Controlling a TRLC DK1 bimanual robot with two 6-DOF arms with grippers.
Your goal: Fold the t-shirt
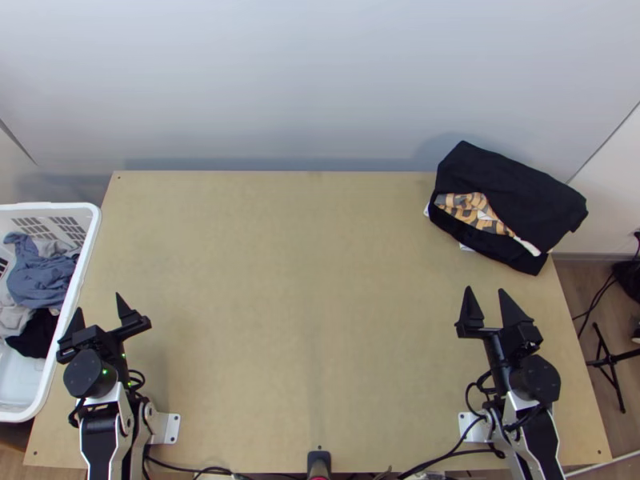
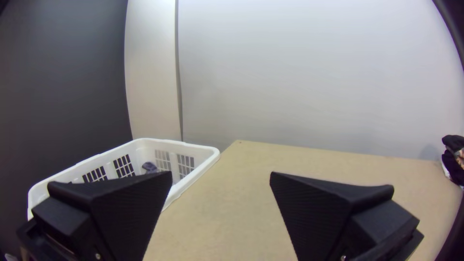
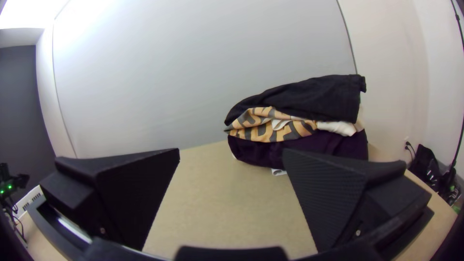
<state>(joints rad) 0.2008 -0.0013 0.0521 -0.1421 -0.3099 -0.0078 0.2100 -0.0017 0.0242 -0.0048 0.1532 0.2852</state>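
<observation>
the left tool (image 1: 99, 302) is spread wide with nothing between its fingers, above the near left of the bench (image 1: 304, 280). the right tool (image 1: 486, 290) is just as wide, also holding nothing, over the right side. parked apart like this, they probably leave the middle free for spreading and folding a shirt.

beside the left tool, against the bench's left edge, is a white basket (image 1: 48, 206), likely there to feed loose laundry to that arm. the dark pile (image 1: 512, 192) sits in the far right corner, probably kept there as finished work, out of the folding area.

which piece is the t-shirt i cannot tell; my guess is that it lies in the basket. in there are a crumpled blue-grey cloth (image 1: 40, 276), a bunched black cloth (image 1: 34, 334) and some pale ones. the pile looks folded and stacked: black on top, an orange-and-dark patterned piece (image 3: 270, 130) bulging out beneath, with a bit of white, then dark purplish cloth below.
</observation>
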